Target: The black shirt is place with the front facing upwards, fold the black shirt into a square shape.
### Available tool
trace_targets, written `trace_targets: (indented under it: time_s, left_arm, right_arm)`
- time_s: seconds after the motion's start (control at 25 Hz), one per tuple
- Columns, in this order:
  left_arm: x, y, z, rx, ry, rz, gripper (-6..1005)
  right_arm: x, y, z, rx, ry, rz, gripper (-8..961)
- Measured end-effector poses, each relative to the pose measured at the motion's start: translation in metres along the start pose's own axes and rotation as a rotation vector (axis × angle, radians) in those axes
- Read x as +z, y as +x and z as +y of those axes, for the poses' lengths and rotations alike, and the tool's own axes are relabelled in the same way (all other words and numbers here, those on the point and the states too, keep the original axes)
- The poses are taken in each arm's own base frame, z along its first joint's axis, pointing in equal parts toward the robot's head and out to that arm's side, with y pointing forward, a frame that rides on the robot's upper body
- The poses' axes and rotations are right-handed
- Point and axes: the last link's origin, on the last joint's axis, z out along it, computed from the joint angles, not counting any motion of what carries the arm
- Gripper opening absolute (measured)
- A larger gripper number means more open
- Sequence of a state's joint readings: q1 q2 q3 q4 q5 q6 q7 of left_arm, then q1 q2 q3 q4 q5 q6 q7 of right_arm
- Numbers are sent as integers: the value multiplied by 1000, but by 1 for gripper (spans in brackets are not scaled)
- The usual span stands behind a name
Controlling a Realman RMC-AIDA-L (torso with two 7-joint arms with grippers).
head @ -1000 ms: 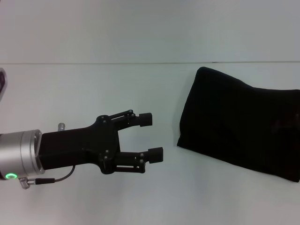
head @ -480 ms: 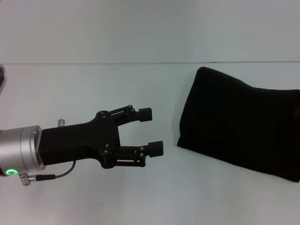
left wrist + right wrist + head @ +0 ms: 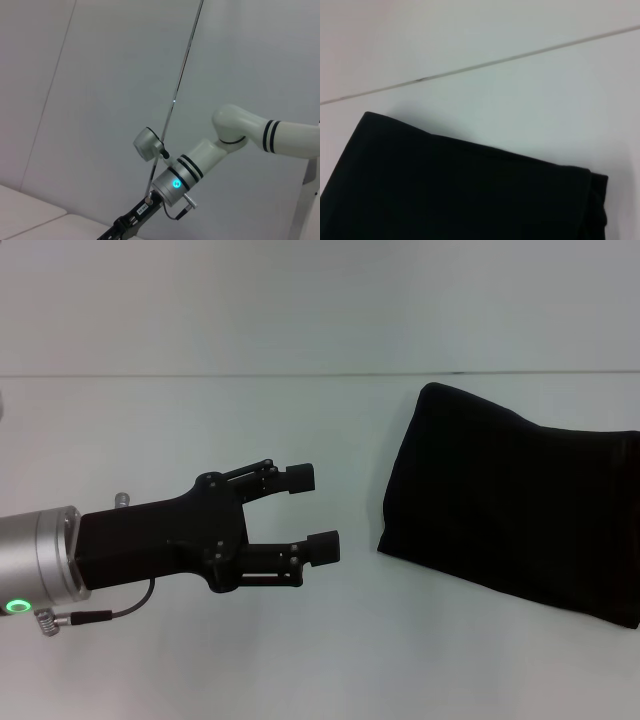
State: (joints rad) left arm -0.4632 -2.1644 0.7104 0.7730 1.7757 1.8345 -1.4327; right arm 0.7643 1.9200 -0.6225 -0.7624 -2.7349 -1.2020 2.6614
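Observation:
The black shirt [image 3: 510, 505] lies folded into a rough rectangle on the right of the white table [image 3: 330, 660], plain black side up, with its far right part cut off by the picture's edge. My left gripper [image 3: 313, 512] hovers to the left of it, open and empty, its fingers pointing at the shirt's left edge with a clear gap of table between. The right wrist view looks down on the back edge of the black shirt [image 3: 455, 190]. In the left wrist view my right arm's wrist [image 3: 175, 182] shows, with only the black base of its gripper [image 3: 127, 226] at the picture's edge.
A thin seam [image 3: 200, 375] runs across the table behind the shirt and the gripper. White tabletop lies in front of and between the gripper and the shirt.
My left gripper has drifted slightly left and farther back, away from the shirt, staying open. The shirt has not moved.

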Motion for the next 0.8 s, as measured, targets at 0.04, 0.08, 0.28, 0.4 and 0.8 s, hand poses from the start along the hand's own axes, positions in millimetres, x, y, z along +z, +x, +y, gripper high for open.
trace_targets:
  time_s: [0.04, 0.08, 0.28, 0.4, 0.8]
  left_arm:
    - [0, 0, 0, 0, 1, 0, 948]
    - [0, 0, 0, -1, 2, 0, 948]
    - [0, 0, 0, -2, 3, 0, 948]
    - [0, -1, 0, -3, 3, 0, 948]
    - [1, -2, -1, -13, 5, 2, 948]
  right_arm:
    - [1, -1, 1, -4, 1, -3, 897]
    - [1, -2, 2, -9, 4, -5, 897]
    - [2, -5, 3, -21, 20, -16, 897]
    - [3, -5, 0, -21, 35, -26, 897]
    - [13, -5, -3, -34, 79, -49, 897]
